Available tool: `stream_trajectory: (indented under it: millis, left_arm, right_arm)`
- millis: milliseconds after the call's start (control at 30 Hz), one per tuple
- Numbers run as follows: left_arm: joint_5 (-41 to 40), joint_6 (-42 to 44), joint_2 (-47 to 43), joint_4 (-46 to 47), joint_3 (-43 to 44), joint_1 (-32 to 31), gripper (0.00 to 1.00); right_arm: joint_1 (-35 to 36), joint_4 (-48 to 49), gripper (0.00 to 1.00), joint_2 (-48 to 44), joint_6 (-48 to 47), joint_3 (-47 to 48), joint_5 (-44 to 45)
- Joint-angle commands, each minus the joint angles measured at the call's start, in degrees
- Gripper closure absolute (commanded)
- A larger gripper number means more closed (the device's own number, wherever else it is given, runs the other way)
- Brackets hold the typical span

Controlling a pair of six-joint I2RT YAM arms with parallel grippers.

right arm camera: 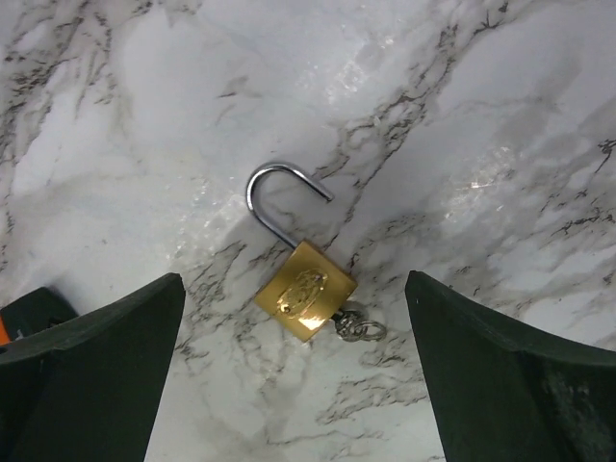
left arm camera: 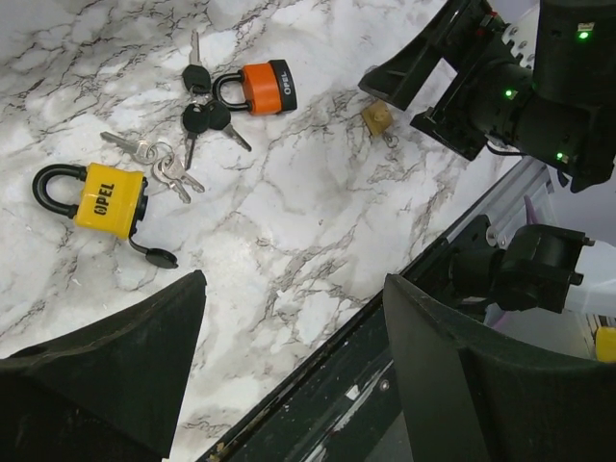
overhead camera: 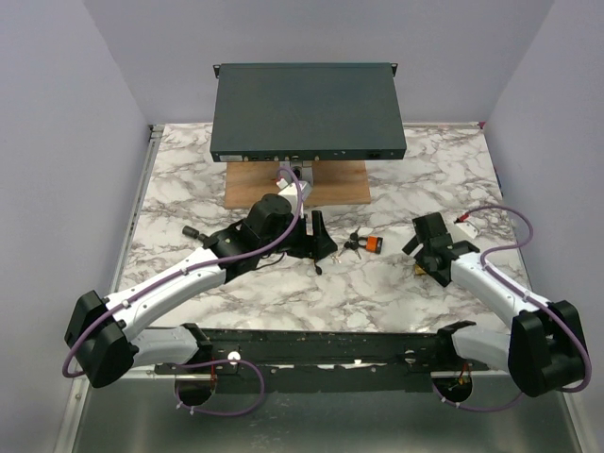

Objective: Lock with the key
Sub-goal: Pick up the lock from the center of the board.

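The yellow padlock (left arm camera: 99,197) bears "OPEL" in black capitals on its body (the embossed emblem on the brass padlock (right arm camera: 306,291) is too blurred to read).

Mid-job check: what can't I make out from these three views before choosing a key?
Top view: the left arm covers the yellow padlock; the dark keys beside the orange padlock are too small to separate.
Right wrist view: the brass padlock hides with its body only part of what hangs on its ring.
Left wrist view: no keyhole can be made out on any padlock.
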Motion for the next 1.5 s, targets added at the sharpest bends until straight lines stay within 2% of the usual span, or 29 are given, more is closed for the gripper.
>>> stream_trajectory:
  millis: [0,233,400,533,700,767,1100,1267,1333,1467]
  left_arm:
    - [1.8,1.08,-1.67,-1.69,1.64,0.28,0.27]
    - [1.8,1.29,-1.96,-2.09,1.7,0.55,0.27]
    - [1.7,1.21,-2.02,-2.37,1.87,0.7,0.27]
    - [1.83,1.29,-1.96,-2.44,2.12,0.96,0.27]
    - [2.24,1.37,-1.69,-3.06,2.74,1.14,0.27]
    - [2.06,1.45,-1.95,-3.45,2.85,1.28,0.27]
    - [2.27,1.55,-2.65,-4.03,2.95,1.62,0.27]
    - [1.97,1.65,-4.01,-4.36,2.51,2.2,0.28]
    - [1.88,1.73,-4.4,-4.68,2.27,2.44,0.28]
    - [1.99,1.65,-4.95,-4.61,1.78,2.68,0.28]
  right_arm:
    - [-3.5,11.78,0.01,-2.83,-2.73,-5.72,-5.86]
    - [-3.56,18.08,0.02,-0.88,-6.92,-6.83,-12.99]
    - [-2.03,18.36,0.06,1.39,-5.27,-7.11,-15.41]
    - [2.94,15.93,0.09,3.23,-3.85,-5.39,-11.9]
    - [3.27,11.96,0.23,7.3,-1.09,-3.87,-8.34]
    - [3.31,10.39,0.26,7.81,0.22,-3.79,-6.33]
    - [3.27,2.27,0.29,16.52,15.0,4.14,-2.32]
    - [2.87,2.9,0.26,20.48,12.73,7.53,-0.9]
    - [2.92,3.38,0.3,22.17,9.07,9.09,-2.31]
    - [4.55,3.36,0.34,22.66,8.06,8.7,-3.3]
